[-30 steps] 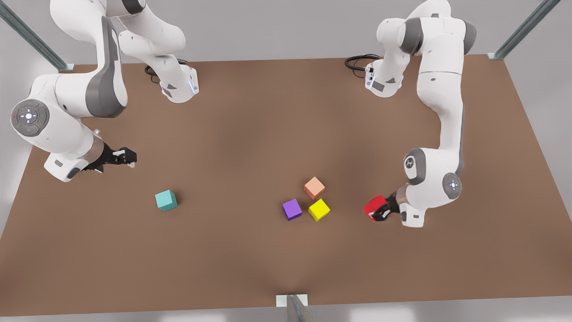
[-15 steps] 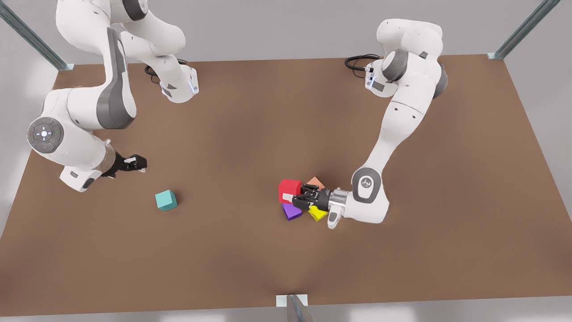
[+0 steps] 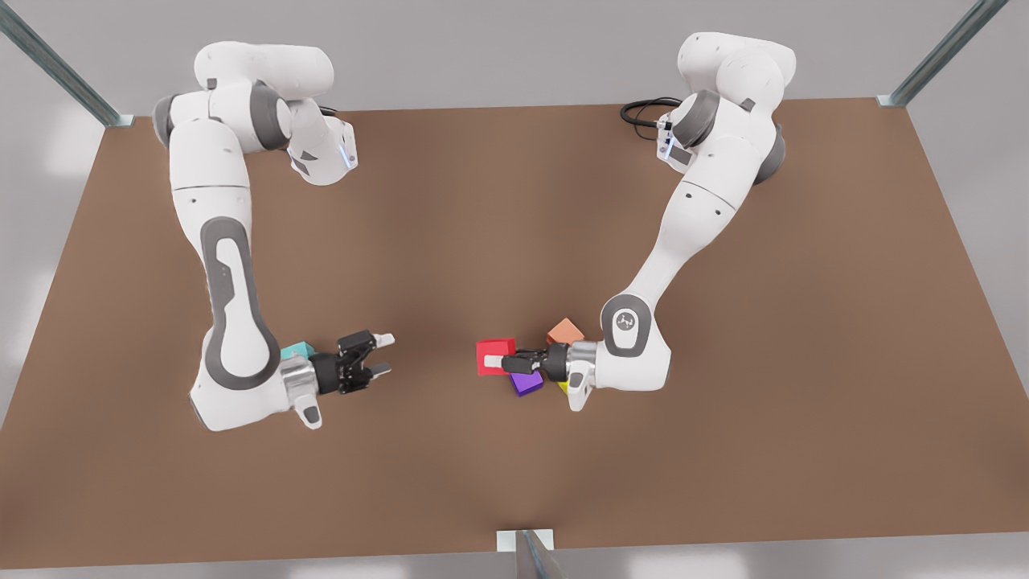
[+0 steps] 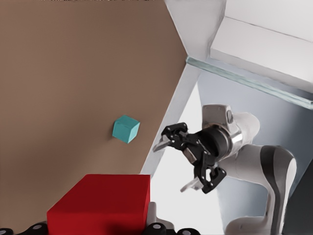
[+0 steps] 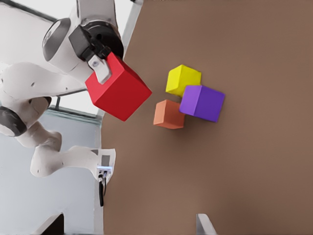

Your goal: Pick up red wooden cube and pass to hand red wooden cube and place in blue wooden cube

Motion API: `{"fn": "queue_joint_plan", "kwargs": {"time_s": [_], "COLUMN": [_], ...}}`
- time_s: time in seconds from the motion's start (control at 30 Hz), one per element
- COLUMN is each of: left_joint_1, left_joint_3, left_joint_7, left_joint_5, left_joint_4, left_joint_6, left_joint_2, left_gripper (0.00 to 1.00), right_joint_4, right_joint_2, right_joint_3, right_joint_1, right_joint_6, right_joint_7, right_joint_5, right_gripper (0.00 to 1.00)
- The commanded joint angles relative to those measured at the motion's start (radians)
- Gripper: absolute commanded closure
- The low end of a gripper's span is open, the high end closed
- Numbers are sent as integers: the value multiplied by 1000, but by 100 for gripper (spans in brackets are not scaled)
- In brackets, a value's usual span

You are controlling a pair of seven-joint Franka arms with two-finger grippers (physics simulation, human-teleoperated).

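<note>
My left gripper (image 3: 505,363), on the arm at the front view's right, is shut on the red wooden cube (image 3: 494,356) and holds it above the table, pointing toward the front view's left. The red cube (image 4: 102,200) sits close in the left wrist view. My right gripper (image 3: 384,355), on the arm at the front view's left, is open and faces the red cube across a gap. The blue wooden cube (image 3: 299,351), teal in colour, rests on the table just behind the right arm's wrist, partly hidden. In the right wrist view the red cube (image 5: 120,93) hangs in the far gripper.
Under the left gripper's wrist, an orange cube (image 3: 565,331), a purple cube (image 3: 526,383) and a mostly hidden yellow cube (image 3: 562,387) cluster on the brown table (image 3: 450,241). Both arm bases stand at the back edge.
The left gripper carried the red cube from the front view's right to over the cube cluster near the centre. The right arm swung down beside the teal cube, its gripper now facing the red cube.
</note>
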Motion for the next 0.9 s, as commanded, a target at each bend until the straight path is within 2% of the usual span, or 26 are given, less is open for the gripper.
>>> {"fn": "queue_joint_plan", "kwargs": {"time_s": [0.0, 0.33, 0.47, 0.87], "left_joint_1": [0, 0, 2, 6], "left_joint_3": [-1, -1, -1, -15], "left_joint_7": [264, 266, 264, 268], "left_joint_5": [-7, -7, -7, -21], "left_joint_4": [0, 0, 0, 2], "left_joint_6": [18, 26, 24, 46], "left_joint_2": [-2, 0, -2, -3], "left_gripper": [34, 34, 34, 34], "right_joint_4": [24, 41, 41, 35], "right_joint_2": [28, 79, 81, 104], "right_joint_3": [1, -2, -7, -3], "right_joint_1": [29, 118, 141, 195], "right_joint_6": [-16, 122, 197, 237], "right_joint_7": [-1109, -1304, -1304, -1268], "right_joint_5": [124, 296, 328, 449], "right_gripper": [0, 0, 0, 0]}}
